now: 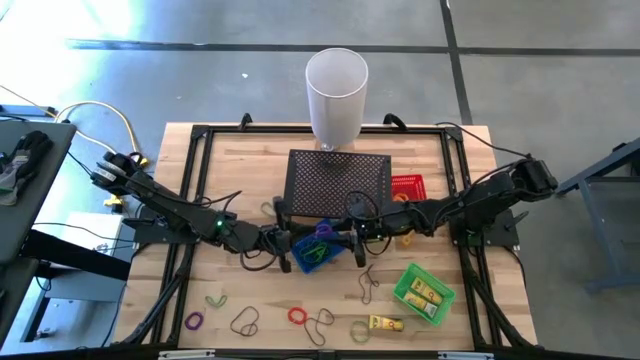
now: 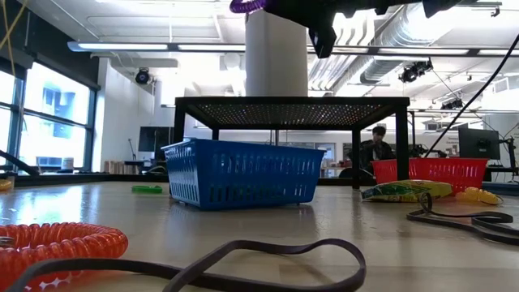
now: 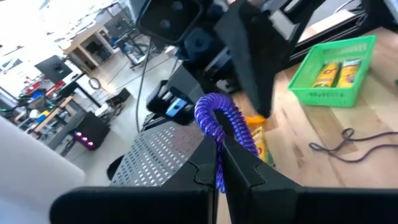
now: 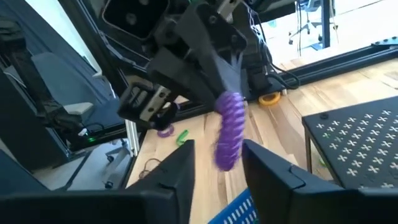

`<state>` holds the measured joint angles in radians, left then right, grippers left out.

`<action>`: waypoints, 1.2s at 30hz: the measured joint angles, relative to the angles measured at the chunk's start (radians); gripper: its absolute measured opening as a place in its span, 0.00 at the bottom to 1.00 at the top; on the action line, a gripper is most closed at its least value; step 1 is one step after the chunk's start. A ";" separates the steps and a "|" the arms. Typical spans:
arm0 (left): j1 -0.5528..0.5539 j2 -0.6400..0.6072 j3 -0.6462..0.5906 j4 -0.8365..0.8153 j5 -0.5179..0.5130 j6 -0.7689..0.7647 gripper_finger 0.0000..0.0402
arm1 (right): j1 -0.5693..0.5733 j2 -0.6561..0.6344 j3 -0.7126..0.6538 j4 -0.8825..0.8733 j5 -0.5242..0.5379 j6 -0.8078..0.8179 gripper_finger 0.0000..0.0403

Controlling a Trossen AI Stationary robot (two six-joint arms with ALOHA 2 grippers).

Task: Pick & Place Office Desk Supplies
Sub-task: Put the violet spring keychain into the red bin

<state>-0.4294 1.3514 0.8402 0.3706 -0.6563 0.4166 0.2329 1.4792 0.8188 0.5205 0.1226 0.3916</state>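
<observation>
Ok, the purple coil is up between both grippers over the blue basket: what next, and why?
Probably close the right gripper on the purple coil: its fingers are open either side of it, while the left gripper holds it above the blue basket.

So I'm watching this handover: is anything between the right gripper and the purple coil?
Nothing visible. The left gripper holds the purple coil up over the blue basket, and the right gripper is open, with the coil hanging just ahead of its gap.

A purple coiled loop point(image 4: 230, 130) is seen hanging just ahead of the right gripper point(image 4: 219, 158), whose two dark fingers are spread apart. The loop is pinched from beyond by the left gripper point(image 4: 231, 81).
</observation>
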 joint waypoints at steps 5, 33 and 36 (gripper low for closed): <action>0.000 0.003 0.000 -0.001 0.018 -0.026 0.00 | 0.000 0.000 0.000 0.007 -0.033 -0.003 0.16; -0.001 -0.003 0.000 -0.003 0.218 -0.436 0.32 | 0.067 -0.069 0.000 -0.255 -0.039 -0.003 0.01; -0.002 -0.022 0.000 -0.003 0.330 -0.475 0.33 | 0.098 -0.130 0.000 -0.362 -0.004 0.008 0.01</action>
<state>-0.4309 1.3293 0.8402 0.3675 -0.3260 -0.0582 0.3306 1.3491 0.8192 0.1587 0.1187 0.3993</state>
